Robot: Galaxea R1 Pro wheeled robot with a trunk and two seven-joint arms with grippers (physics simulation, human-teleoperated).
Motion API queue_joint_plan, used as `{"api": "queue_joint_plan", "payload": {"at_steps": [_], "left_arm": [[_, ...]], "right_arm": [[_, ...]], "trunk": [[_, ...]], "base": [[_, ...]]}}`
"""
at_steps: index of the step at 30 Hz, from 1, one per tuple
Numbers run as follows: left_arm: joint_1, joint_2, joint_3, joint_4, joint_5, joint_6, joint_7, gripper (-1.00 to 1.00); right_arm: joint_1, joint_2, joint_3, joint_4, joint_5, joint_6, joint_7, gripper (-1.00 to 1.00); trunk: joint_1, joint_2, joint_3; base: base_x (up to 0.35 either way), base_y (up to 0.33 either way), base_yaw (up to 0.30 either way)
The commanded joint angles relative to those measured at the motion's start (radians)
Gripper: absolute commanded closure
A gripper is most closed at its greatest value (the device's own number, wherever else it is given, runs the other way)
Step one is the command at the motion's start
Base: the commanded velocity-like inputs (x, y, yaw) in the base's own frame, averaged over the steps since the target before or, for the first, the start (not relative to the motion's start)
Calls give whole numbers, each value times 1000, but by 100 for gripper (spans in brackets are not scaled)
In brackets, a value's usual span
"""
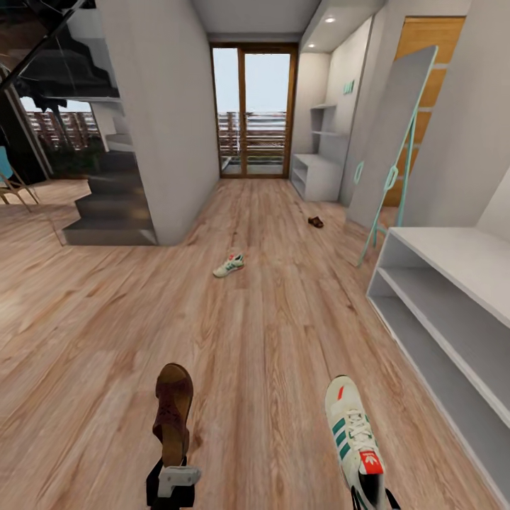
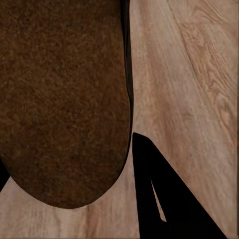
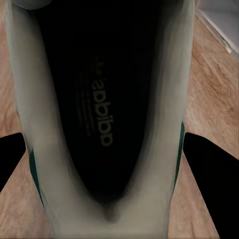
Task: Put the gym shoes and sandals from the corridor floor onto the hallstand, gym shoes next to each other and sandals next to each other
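Down the corridor, hallstand point(image 1: 316, 172) is waiting; left gripper point(image 1: 173, 476) apparently pinching sandal point(image 1: 173, 411), right gripper point(image 1: 372, 496) clamping gym shoe point(image 1: 352, 432): carry level.

Open light brown wood-plank corridor floor point(image 1: 269, 333) runs toward twelve o'clock, broken only by a white green-striped sneaker point(image 1: 229, 265) and a small dark reddish-brown sandal point(image 1: 315, 222). At two o'clock a pale grey shelf unit point(image 1: 453, 297) and a leaning teal-framed mirror point(image 1: 393, 142) narrow the way; dark stairs point(image 1: 113, 205) block ten o'clock.

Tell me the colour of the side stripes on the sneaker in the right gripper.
Green stripes on the white gym shoe, clearest in the head view.
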Motion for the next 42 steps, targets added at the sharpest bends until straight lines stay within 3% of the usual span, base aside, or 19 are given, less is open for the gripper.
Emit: {"api": "queue_joint_plan", "payload": {"at_steps": [1, 42], "left_arm": [[0, -1, 2, 0, -14, -2, 6, 100], [0, 1, 3, -7, -12, -1, 6, 100]], "right_arm": [[-1, 1, -6, 0, 10, -3, 0, 100], [-1, 1, -8, 1, 8, -4, 0, 100]], "trunk": [[0, 0, -1], [0, 0, -1]], "base": [[306, -189, 0], [306, -186, 0]]}}
